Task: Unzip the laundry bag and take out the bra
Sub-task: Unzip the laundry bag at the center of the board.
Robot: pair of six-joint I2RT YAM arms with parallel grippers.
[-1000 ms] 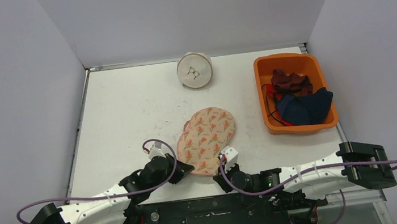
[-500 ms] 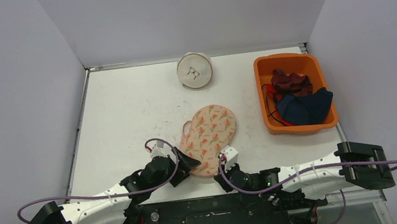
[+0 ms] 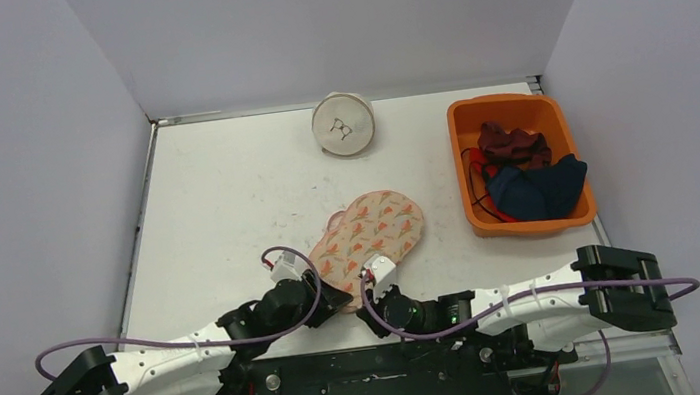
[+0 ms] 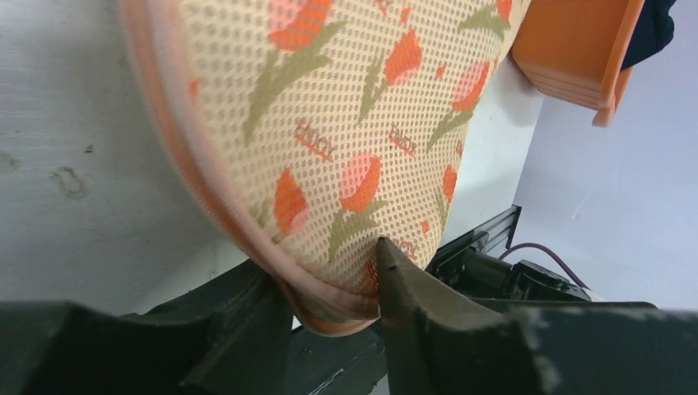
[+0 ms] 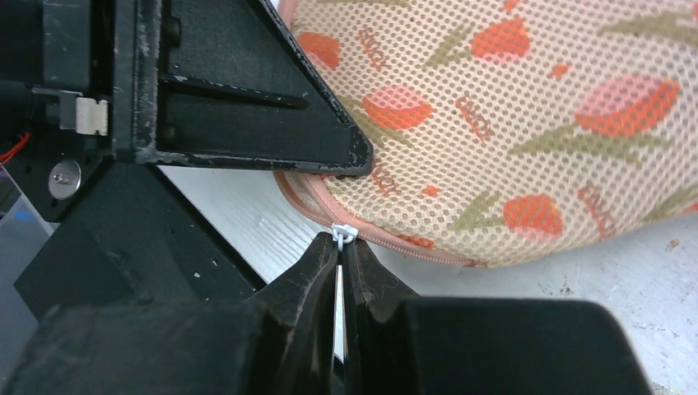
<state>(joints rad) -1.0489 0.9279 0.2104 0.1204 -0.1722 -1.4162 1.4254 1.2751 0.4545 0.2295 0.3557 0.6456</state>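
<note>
Closing on the near rim of the laundry bag (image 4: 346, 123), the left gripper (image 4: 333, 288) has its fingers still apart at the pink trim. Only the left wrist view shows that gap clearly; the top view just shows the fingers meeting the bag edge. The right gripper (image 5: 340, 247) has its fingers pressed together on the white zipper pull (image 5: 342, 233), visible only in the right wrist view. Zipper to the right of the pull looks closed. Same view: left gripper's black finger (image 5: 247, 99) lies over the bag just above the pull. Top view: bag lies flat on the table (image 3: 226, 203), near edge, middle. Orange bin (image 3: 461, 169) further right holds dark clothes (image 3: 531, 185). White round container (image 3: 343, 124) sits at the far edge, well apart from the bag.
</note>
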